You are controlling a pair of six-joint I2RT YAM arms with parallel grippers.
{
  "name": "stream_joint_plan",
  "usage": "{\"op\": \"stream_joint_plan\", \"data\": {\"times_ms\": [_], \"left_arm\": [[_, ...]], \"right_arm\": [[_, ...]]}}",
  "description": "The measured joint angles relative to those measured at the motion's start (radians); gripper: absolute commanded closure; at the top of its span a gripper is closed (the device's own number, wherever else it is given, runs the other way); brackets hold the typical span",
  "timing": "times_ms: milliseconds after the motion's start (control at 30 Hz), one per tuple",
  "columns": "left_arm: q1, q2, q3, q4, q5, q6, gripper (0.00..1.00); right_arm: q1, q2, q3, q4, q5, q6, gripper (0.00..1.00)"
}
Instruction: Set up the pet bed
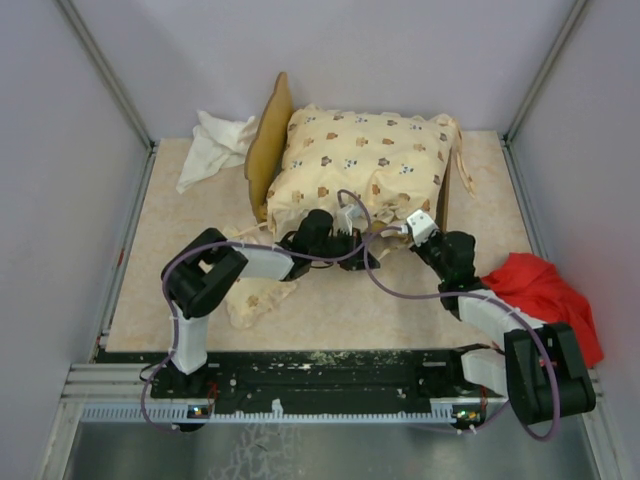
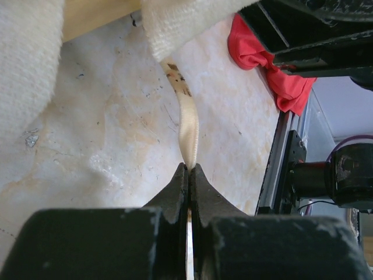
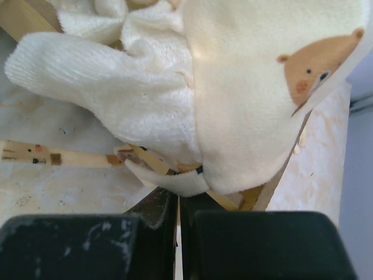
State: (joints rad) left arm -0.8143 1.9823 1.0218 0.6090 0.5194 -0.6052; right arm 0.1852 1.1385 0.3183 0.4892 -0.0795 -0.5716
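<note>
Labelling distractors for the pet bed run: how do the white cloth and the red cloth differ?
Colour: the white cloth is plain white, the red cloth bright red.
Place: the white cloth lies at the far left, beside the headboard; the red cloth lies at the near right edge.
Spread: the red cloth looks bigger than the white cloth in the top view.
Shared: both are crumpled and lie on the table.

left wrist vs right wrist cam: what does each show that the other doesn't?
Left wrist only: red cloth, and the ribbon tie the left end effector is shut on. Right wrist only: bear print on the cushion, and the cream flap the right end effector is shut on. Both: fleecy cushion fabric, bed frame, marbled tabletop.
</note>
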Motion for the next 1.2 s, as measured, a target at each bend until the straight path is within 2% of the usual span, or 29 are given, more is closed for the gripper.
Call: {"op": "stream_joint_plan", "data": {"times_ms": [167,233,333,433,833,1200], "left_arm": [[-0.004,0.000,-0.004,0.000,-0.003,-0.001,0.98],[-0.004,0.000,-0.005,0.001,-0.005,-0.001,0.91],[-0.004,-0.001,-0.008,0.005,-0.007,-0.003,0.76],[-0.003,-0.014,-0.012,0.004,-0.013,-0.001,0.69],[0.014,-0.079,0.081,0.050,-0.023,0.026,0.61],[0.011,0.029,0.249,0.079,0.021,0.014,0.59]], "right_arm": [[-0.032,0.000,-0.017,0.053,-0.065,-0.031,1.00],[-0.054,-0.001,-0.028,0.065,-0.092,-0.048,1.00],[-0.083,-0.006,-0.041,0.084,-0.141,-0.072,1.00],[-0.093,-0.006,-0.045,0.109,-0.192,-0.095,1.00],[-0.110,0.003,-0.046,0.214,-0.336,-0.147,1.00],[-0.112,0.019,-0.050,0.250,-0.396,-0.151,1.00]]}}
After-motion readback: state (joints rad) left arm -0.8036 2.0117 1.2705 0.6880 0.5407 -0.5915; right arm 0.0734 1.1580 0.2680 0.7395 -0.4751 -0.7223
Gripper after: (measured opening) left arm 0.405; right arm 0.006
